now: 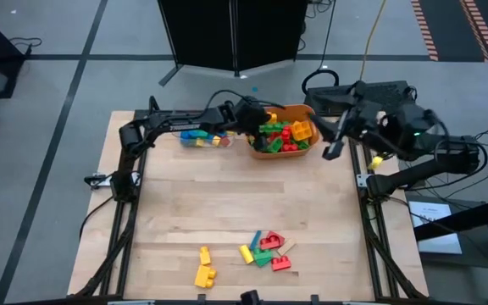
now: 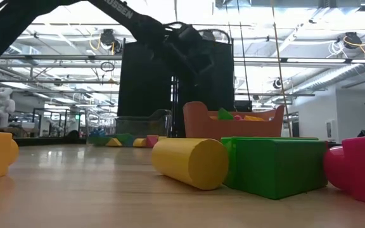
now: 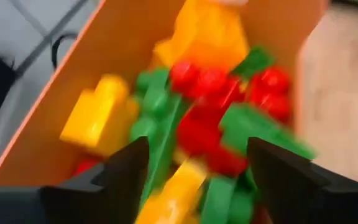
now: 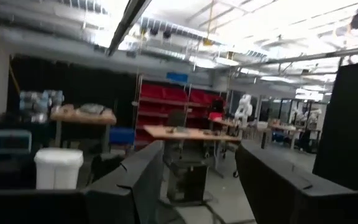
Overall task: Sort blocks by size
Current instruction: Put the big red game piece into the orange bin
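From above, the left gripper (image 1: 246, 116) hangs at the near-left edge of the orange tub (image 1: 305, 110), which is heaped with blocks (image 1: 282, 135), while more lie in the clear tray (image 1: 200, 138) beside it and in small groups at the table's (image 1: 227, 212) front edge; the right gripper (image 1: 332, 148) is lifted off to the tub's right. At table height a yellow cylinder (image 2: 190, 162) and green block (image 2: 274, 166) sit close, the tub behind them. The left wrist shows its fingers (image 3: 123, 177) spread and empty over the pile, so a descent could jam several blocks together or tip the tub; the right wrist shows open, empty fingers (image 4: 138, 174) aimed at the room.
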You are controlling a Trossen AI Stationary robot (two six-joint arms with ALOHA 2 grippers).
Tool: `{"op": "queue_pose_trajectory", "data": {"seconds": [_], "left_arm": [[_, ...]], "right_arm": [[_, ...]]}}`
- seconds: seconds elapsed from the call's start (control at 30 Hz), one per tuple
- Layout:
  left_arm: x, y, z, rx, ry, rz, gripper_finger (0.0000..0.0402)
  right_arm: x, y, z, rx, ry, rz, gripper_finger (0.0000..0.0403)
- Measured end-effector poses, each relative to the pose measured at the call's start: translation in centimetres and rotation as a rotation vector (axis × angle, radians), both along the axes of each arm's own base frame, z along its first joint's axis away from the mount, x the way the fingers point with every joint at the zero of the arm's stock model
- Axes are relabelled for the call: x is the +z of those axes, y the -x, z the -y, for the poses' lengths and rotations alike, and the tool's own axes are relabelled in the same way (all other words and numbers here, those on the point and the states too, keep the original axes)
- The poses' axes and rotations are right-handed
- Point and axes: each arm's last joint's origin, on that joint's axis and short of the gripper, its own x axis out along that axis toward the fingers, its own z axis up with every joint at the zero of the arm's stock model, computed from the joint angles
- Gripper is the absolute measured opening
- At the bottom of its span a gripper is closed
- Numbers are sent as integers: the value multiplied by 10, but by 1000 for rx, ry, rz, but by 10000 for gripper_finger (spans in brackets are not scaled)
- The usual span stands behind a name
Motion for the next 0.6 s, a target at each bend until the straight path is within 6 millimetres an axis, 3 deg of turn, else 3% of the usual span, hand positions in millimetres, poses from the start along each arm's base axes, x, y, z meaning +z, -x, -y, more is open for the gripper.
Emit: {"op": "queue_pose_trajectory", "data": {"seconds": [0.13, 0.27, 0.47, 0.6], "left_arm": [[18, 5, 3, -23, 103, -93, 296], [39, 14, 26, -287, 338, -194, 299], [33, 23, 81, -531, 455, -412, 300], [24, 22, 118, -642, 477, -476, 301]], "right_arm": [[-2, 0, 0, 8, 2, -17, 196], [-11, 7, -6, 110, -60, -117, 196], [-63, 10, -20, 231, -409, -558, 196], [-103, -3, -42, 321, -593, -837, 193]]}}
